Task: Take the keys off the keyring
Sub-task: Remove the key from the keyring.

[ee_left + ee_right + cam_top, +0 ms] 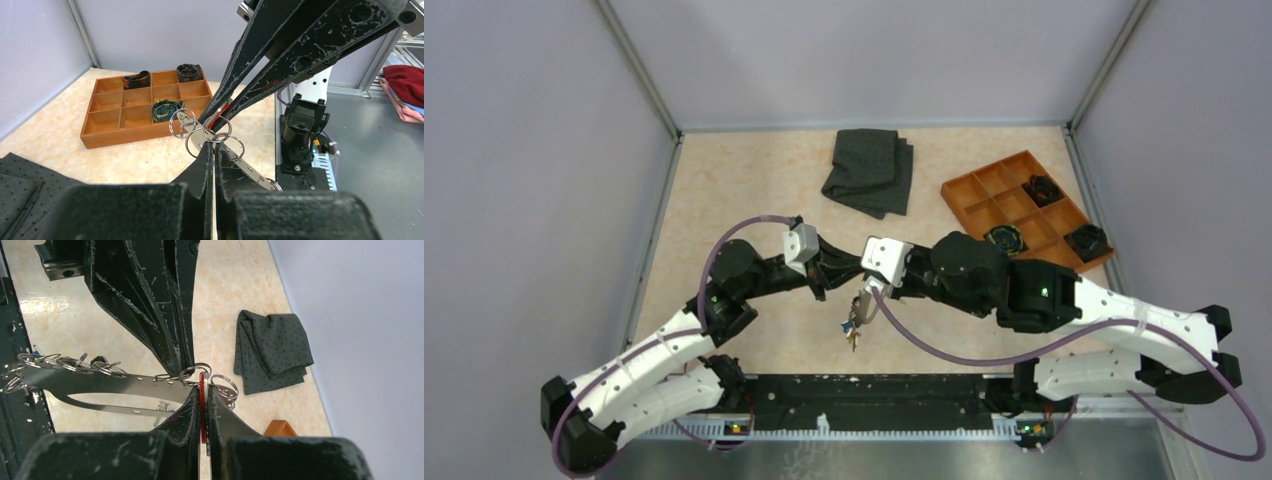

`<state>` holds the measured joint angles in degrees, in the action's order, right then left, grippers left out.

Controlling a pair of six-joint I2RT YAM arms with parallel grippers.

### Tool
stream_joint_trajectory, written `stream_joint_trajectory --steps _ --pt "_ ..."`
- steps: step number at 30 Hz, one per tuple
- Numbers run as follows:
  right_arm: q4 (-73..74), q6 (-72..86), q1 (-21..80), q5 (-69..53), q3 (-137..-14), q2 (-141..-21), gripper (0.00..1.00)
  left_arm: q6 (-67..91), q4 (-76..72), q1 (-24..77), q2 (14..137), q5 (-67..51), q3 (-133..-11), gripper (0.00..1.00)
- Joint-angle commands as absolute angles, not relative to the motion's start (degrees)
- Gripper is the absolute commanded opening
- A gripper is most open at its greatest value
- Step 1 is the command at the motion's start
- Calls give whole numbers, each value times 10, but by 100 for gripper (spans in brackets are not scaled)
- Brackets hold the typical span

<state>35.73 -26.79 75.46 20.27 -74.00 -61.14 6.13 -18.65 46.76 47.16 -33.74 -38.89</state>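
Your left gripper (pixel 214 150) is clamped on the keyring (pixel 100 382), a pale metal band held in the air over the table (pixel 754 190), midway between the arms. Your right gripper (pixel 202 390) is pinched tight on a red key (pixel 202 377) at one end of the band; more keys (pixel 852 330) dangle from it

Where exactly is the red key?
Start at the beige speckled tabletop, where two black claws meet. The left claw pinches a pale metal strip strung with wire rings; the right claw pinches the flat red key head, the only red piece.
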Motion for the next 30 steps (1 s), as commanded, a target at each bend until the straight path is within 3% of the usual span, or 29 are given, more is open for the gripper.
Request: stream_joint_trajectory --steps 1,18,30 --pt "317 -267 730 262 -763 -607 0 84 -251 484 448 -439 -387 0" --pt "305 -272 730 218 -766 -596 0 90 -253 484 452 -425 -380 0" --pt "286 -285 730 103 -752 -562 0 106 -234 484 447 -354 -374 0"
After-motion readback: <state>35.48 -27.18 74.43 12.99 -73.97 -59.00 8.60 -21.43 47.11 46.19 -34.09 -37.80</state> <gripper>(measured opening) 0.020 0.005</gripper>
